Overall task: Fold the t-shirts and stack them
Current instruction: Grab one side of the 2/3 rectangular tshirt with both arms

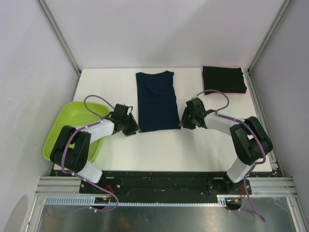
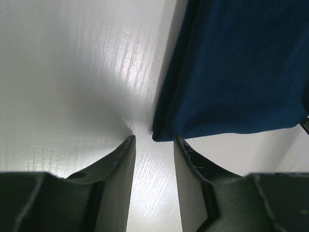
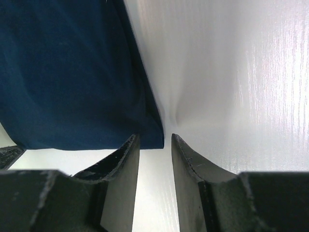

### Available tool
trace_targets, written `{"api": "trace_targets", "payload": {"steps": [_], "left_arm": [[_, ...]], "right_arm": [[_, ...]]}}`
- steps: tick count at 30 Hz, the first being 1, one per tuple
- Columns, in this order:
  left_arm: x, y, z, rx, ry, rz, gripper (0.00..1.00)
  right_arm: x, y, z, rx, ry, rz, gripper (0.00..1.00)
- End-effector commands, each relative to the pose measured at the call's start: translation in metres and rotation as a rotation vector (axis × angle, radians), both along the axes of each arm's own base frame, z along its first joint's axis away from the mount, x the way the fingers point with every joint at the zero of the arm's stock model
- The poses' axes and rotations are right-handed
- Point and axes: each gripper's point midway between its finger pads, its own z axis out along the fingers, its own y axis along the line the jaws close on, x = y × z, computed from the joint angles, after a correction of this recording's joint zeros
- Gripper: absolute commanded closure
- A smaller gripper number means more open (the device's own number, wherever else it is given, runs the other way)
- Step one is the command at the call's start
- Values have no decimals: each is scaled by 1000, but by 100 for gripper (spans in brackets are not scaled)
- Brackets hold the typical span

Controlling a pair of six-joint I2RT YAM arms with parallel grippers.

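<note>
**Condition.** My left claw point(image 2: 153, 137) stands open with nothing between its jaws. The near corner of the navy t-shirt point(image 1: 155, 99) lies flat on the tabletop point(image 1: 159, 154), just ahead of the tips and toward the right of that wrist frame. My right claw point(image 3: 155, 137) is likewise open and empty, with the shirt's other near corner at its tips. In the top view the navy shirt lies at centre frame. The black t-shirt point(image 1: 223, 79) sits folded at upper right, with a red-pink edge showing beside it.

**Hazards (my judgement).**
1. The left corner sits off-centre in the gap. Closing there may nudge the cloth aside instead of pinching it.
2. The shirt looks layered. Catching only the top layer would let the fold open on lifting.
3. If one claw grips and the other misses, the hem will drag and the fold will come out skewed.
</note>
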Motion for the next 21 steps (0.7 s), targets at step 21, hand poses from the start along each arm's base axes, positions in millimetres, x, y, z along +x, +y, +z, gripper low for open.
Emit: {"api": "trace_targets", "payload": {"steps": [21], "left_arm": [[-11, 2, -16, 94, 24, 100, 98]], "right_arm": [[1, -5, 8, 3, -37, -15, 63]]}}
